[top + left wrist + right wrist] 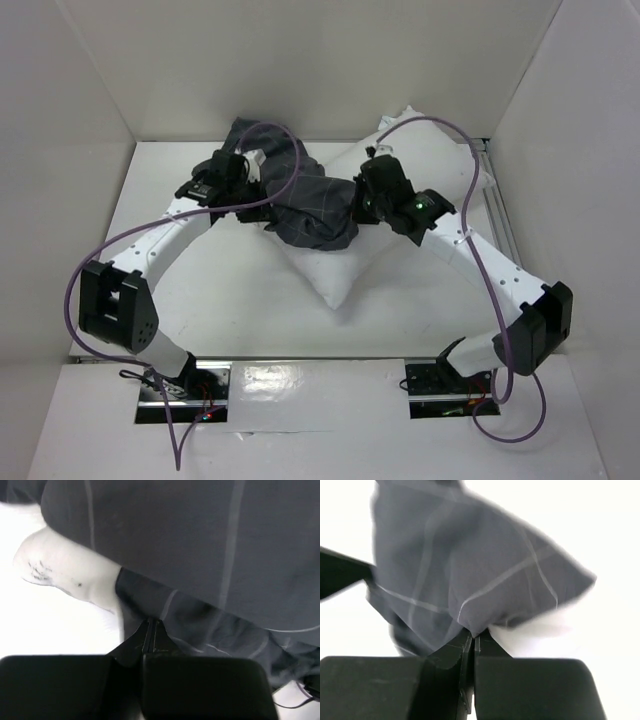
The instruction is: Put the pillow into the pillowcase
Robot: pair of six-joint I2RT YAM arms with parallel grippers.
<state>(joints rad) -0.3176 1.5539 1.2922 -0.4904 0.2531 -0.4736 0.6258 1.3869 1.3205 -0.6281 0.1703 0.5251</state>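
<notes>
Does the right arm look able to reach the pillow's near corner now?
Probably yes: that corner of the pillow lies bare, but the right gripper is shut on the pillowcase and must release first.

White links (165, 235), black joints (118, 305), purple cables (437, 119), black claws (150, 625).

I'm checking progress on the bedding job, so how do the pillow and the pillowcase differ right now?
The pillow is plain white; the pillowcase is dark grey with thin light grid lines. The pillow lies spread on the table; the pillowcase sits bunched up across it. The left gripper and right gripper are each shut on the pillowcase, neither on the pillow. Both are soft cloth.
</notes>
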